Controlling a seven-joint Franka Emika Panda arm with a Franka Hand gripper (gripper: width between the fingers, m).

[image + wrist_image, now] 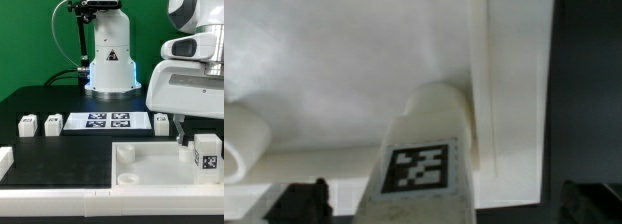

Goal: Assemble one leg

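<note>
A leg [207,154], a white blocky peg with a marker tag, stands upright at the near corner of the large white tray-like piece [150,165], on the exterior view's right. My gripper [192,128] hangs just above it. In the wrist view the leg [423,150] lies between the two dark fingertips [304,203], with a gap on each side. The gripper [446,206] is open and does not touch the leg. Three more legs lie on the black table: two on the exterior view's left [28,124] [52,123] and one further right [161,122].
The marker board [98,122] lies between the loose legs. The robot's white base [110,60] stands behind it. A white part [5,160] shows at the exterior view's left edge. The tray-like piece has round corner sockets [127,153].
</note>
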